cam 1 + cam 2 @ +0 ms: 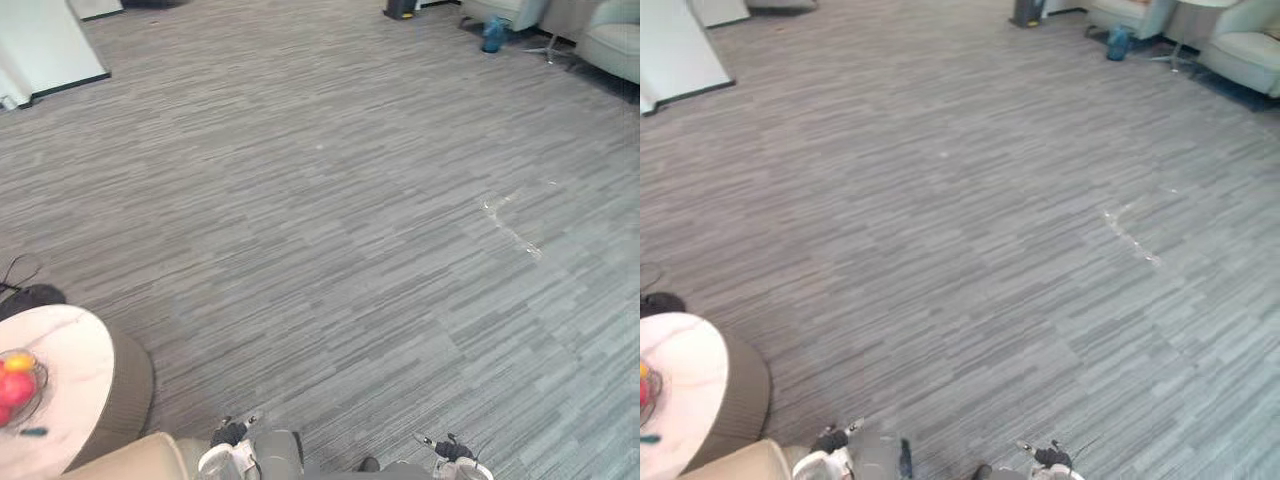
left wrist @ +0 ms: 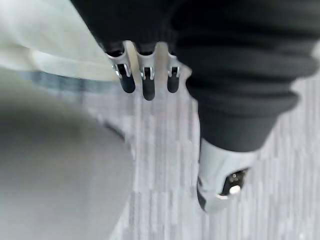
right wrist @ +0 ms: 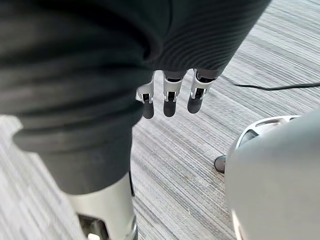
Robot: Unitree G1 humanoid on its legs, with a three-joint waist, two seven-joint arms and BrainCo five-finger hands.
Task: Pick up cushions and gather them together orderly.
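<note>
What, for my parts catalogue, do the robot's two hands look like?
They match. The left hand and the right hand each have a row of silver fingers ending in dark, rounded tips, a pale silver-grey thumb set apart from them, and a black ribbed cover over the back of the hand and the wrist.

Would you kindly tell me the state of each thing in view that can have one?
left hand: open, fingers straight, holding nothing.
right hand: open, fingers straight, holding nothing.
fruit bowl: upright on the round table, fruit inside.
armchair: unoccupied.
blue container: standing on the carpet.
</note>
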